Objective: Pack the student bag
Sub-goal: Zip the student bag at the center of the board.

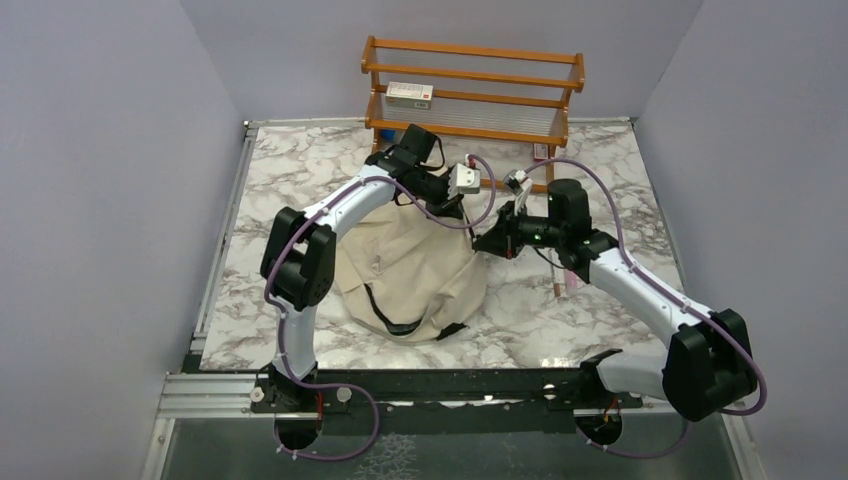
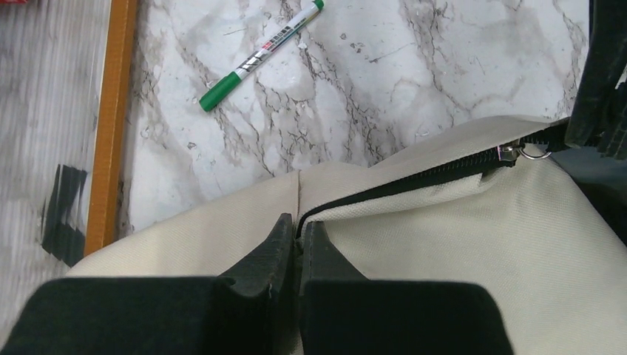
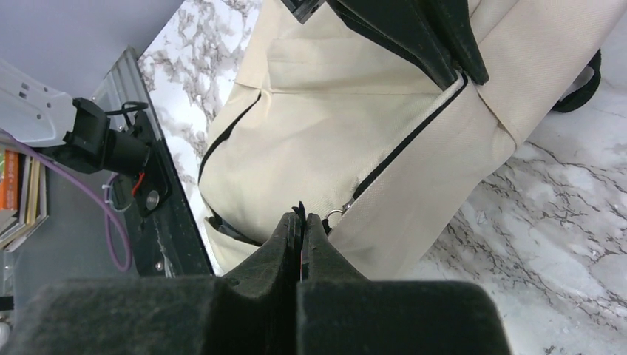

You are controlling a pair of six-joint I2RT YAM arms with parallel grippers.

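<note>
Though each closed on one student bag (image 1: 410, 270), left tool (image 2: 298, 229), right tool (image 3: 302, 222); one green marker (image 2: 259, 55).

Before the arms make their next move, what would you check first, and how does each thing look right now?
1. Left gripper clamped on the bag at the zipper's end: ok.
2. Right gripper pinching the zipper pull: ok, a small dark tab shows between its tips.
3. Zipper open enough for packing: not ok, the visible stretch is shut.
4. Green marker lying on the table clear of the bag: ok.
5. Room inside the bag: cannot tell.
</note>
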